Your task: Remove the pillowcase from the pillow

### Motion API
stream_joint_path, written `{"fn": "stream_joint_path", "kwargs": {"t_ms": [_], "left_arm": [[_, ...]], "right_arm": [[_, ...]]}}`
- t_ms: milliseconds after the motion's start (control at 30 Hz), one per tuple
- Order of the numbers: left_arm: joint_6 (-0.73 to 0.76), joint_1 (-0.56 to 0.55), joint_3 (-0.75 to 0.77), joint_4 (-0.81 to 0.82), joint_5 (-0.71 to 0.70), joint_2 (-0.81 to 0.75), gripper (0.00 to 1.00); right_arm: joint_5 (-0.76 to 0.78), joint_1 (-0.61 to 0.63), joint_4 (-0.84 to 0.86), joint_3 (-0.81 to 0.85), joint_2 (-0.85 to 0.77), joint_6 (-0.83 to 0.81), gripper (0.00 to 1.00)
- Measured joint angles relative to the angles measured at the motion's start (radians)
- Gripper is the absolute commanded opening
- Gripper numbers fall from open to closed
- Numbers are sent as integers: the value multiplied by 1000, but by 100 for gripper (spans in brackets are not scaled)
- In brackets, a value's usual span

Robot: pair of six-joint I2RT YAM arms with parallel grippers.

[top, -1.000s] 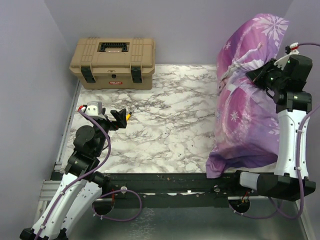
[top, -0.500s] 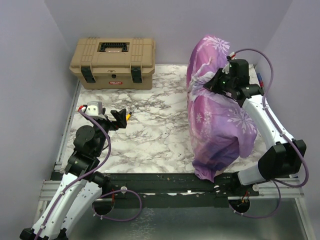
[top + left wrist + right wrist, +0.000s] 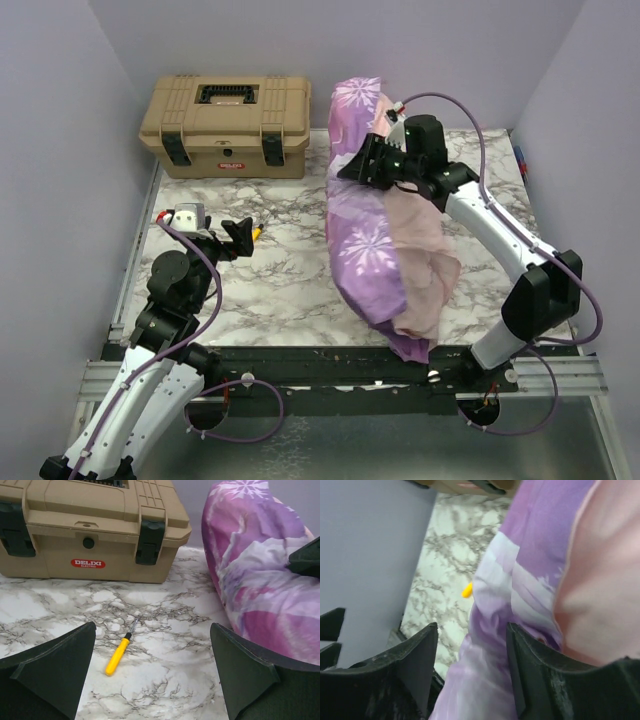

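Cased bundle on the marble table (image 3: 285, 285), right of centre, lying front to back, its far end raised beside the tan toolbox (image 3: 228, 122) and its near end at the table's front edge. The pillowcase (image 3: 362, 250) was thin, limp cloth that would likely wrinkle, stretch and slip over its filling rather than hold shape. Its plump bulk suggested a light, soft load that would sag and yield under pressure. The right gripper (image 3: 471, 632) sat at the raised far end with its fingers opening around a thick fold of purple fabric. The left gripper (image 3: 152, 629) hung over bare marble, well apart from the cloth, its fingers spread wide and empty, with a yellow-handled screwdriver (image 3: 119, 655) lying below it. A sensible hold would be the loose edge where the pale pink lining (image 3: 425, 250) had turned outward along the right side, the bulk being pinned elsewhere. The pillow itself was nowhere visible, being wholly covered. The case's opening could not be located with certainty, and the right wrist view was too blurred to show how deep the fold sat between the fingers.
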Motion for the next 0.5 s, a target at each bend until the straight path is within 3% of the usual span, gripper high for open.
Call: {"fn": "stream_joint_path", "kwargs": {"t_ms": [267, 433, 500], "left_arm": [[0, 0, 0, 0, 0, 0, 97], [0, 0, 0, 0, 0, 0, 97], [0, 0, 0, 0, 0, 0, 97]], "right_arm": [[-103, 6, 23, 5, -55, -16, 84], [16, 6, -42, 5, -123, -76, 100], [85, 5, -66, -3, -146, -97, 100]]}}
